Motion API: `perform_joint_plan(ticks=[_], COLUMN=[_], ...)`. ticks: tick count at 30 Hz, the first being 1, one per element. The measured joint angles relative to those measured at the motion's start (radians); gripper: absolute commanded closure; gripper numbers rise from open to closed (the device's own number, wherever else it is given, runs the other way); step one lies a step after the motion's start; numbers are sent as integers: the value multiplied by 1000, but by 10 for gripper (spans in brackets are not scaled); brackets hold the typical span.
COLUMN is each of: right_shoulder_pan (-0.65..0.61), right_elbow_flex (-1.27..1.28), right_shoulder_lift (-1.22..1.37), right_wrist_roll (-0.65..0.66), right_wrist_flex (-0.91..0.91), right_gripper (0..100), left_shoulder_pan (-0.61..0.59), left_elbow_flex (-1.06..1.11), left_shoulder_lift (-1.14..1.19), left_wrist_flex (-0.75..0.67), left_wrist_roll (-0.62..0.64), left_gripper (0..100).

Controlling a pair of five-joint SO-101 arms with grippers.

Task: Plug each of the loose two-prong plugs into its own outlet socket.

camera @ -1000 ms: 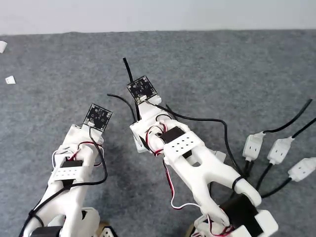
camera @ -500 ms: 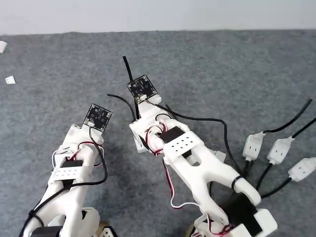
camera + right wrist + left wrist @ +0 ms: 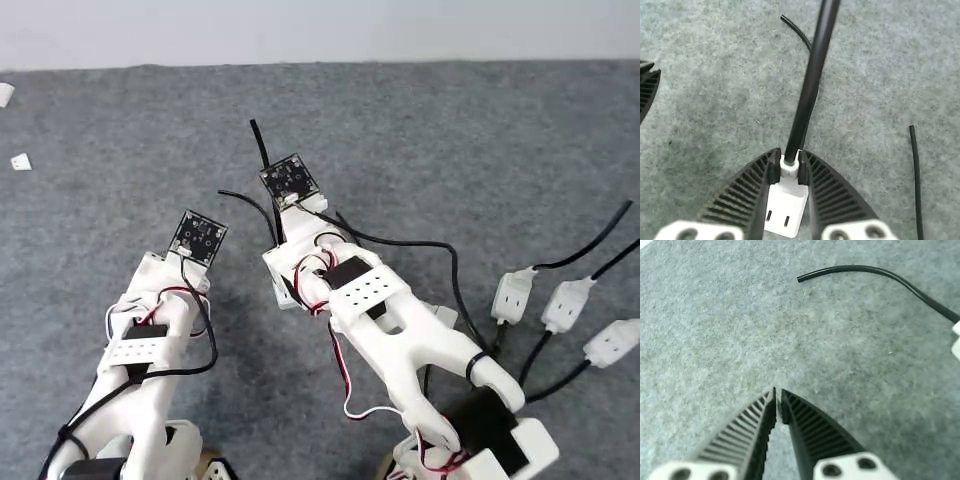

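Quick status from my end: my right gripper (image 3: 788, 152) is clamped on a small white plastic plug block (image 3: 785, 202). It's pinching the block at the neck, right where its thick black cord (image 3: 812, 75) comes out, and the face turned toward the wrist cam has two short dark slits. I'm using the row of three white plastic outlet sockets (image 3: 568, 304) as my reference point. They lie side by side on the grey felt-like table cover (image 3: 450, 130), each on its own black lead and none touching its neighbour. The held block is well apart from the sockets, over toward the left arm, and its thick cord leads across the cover away from them. My left gripper (image 3: 778, 391) is even farther from the sockets, beyond the right arm. Its ribbed black fingers (image 3: 750, 425) are closed down to a sliver of a gap with nothing between them, tips pointing at bare cover. A loose black cord (image 3: 855, 269) has its cut end lying near those tips and trails off on the side toward the sockets. One more thin black cable (image 3: 440, 245) arcs over the cover from beside the right arm toward the sockets. Where it ends I can't tell, since the arm hides it.
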Motion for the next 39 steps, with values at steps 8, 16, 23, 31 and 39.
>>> perform_joint_plan(ticks=[8, 16, 23, 31, 39], right_shoulder_pan=[0, -37, -52, -161, -178], right_elbow_flex=[-9, -29, -40, -18, -34], right_shoulder_lift=[-3, 28, 28, 51, 109], right_wrist_roll=[-25, 0, 3, -6, -68], right_wrist_flex=[175, 222, 299, 361, 374], right_gripper=[991, 991, 894, 748, 750], left_shoulder_pan=[-14, -15, -15, -15, -15], left_elbow_flex=[0, 0, 0, 0, 0], left_shoulder_lift=[0, 0, 0, 0, 0], left_wrist_flex=[0, 0, 0, 0, 0], left_wrist_roll=[0, 0, 0, 0, 0], left_gripper=[988, 988, 988, 988, 988])
